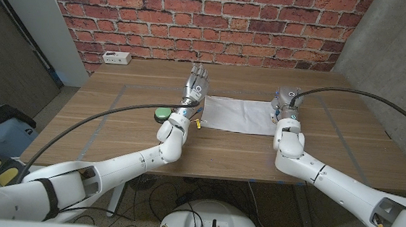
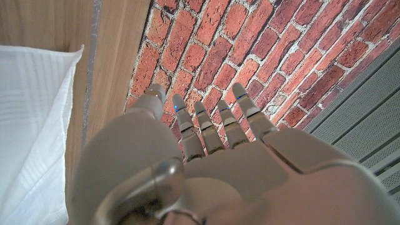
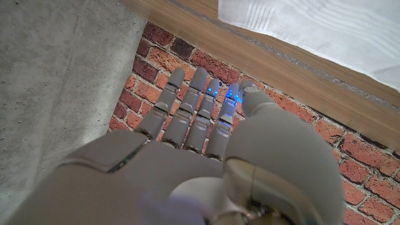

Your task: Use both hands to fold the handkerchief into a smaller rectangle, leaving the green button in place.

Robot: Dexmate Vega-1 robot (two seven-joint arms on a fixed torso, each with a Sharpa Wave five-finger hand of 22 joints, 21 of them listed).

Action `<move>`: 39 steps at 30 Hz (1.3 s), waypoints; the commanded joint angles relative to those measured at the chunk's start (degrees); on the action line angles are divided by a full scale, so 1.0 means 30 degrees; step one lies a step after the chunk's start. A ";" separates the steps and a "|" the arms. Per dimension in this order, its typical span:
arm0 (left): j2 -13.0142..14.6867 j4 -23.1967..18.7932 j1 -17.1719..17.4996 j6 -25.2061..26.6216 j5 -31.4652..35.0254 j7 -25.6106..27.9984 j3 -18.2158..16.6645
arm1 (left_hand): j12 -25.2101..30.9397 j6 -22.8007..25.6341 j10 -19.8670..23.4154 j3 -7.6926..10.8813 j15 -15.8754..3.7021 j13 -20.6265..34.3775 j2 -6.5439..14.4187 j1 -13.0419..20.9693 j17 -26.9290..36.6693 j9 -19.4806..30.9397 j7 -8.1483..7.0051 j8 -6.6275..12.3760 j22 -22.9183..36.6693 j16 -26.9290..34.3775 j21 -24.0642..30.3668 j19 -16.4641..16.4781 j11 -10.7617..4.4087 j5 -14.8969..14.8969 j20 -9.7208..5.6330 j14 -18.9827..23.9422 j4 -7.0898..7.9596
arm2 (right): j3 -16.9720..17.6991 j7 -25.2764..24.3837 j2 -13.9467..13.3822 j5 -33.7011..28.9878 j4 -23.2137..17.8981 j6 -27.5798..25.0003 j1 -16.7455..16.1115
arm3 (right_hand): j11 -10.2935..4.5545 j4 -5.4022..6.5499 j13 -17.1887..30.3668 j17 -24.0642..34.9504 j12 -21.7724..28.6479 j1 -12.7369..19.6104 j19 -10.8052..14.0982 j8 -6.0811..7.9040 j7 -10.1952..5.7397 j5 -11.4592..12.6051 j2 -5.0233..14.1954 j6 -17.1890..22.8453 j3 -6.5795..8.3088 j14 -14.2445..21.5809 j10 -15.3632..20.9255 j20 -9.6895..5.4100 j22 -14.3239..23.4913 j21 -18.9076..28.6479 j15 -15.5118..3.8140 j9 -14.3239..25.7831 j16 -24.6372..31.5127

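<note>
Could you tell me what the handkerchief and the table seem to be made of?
Handkerchief: looks like thin white woven cloth, matte, with faint stripes along its edge in the left wrist view. Table: apparently wood or wood veneer, brown with visible grain and a smooth, low-sheen finish.

- I see the handkerchief [image 1: 238,115] as a white cloth lying flat on the wooden table, a long, low rectangle running across it; the left wrist view [image 2: 34,125] shows fine woven stripes in the fabric and one pointed corner, and a plain white edge appears in the right wrist view [image 3: 325,28].
- I see the green button [image 1: 162,113], round and low, sitting on the table just beside the handkerchief's left end, apart from the cloth.
</note>
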 commanded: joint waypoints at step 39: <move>0.4871 -1.0503 0.2702 -0.9083 -1.4370 -0.8140 -0.5199 | -0.0856 -1.1315 -0.7916 -0.4699 0.2077 -0.0228 -0.1938 -1.0713 -0.0113 -0.1755 0.2604 -0.2193 -0.0091 -0.0595 -0.2858 -0.5341 0.2981 0.0910 0.1473 -0.6427 0.3907 | 0.4490 0.2385 -0.2950 0.9476 -0.4414 0.5722 -0.3425 | 0.0781 0.4304 -0.1410 -0.4715 -0.0983 -0.9506 -0.5000 -0.0299 0.0573 0.0250 0.0488 -1.0293 -0.1508 -1.0682 -1.0283 -0.0921 -0.0421 -0.4818 -0.0039 -0.0092 -0.3130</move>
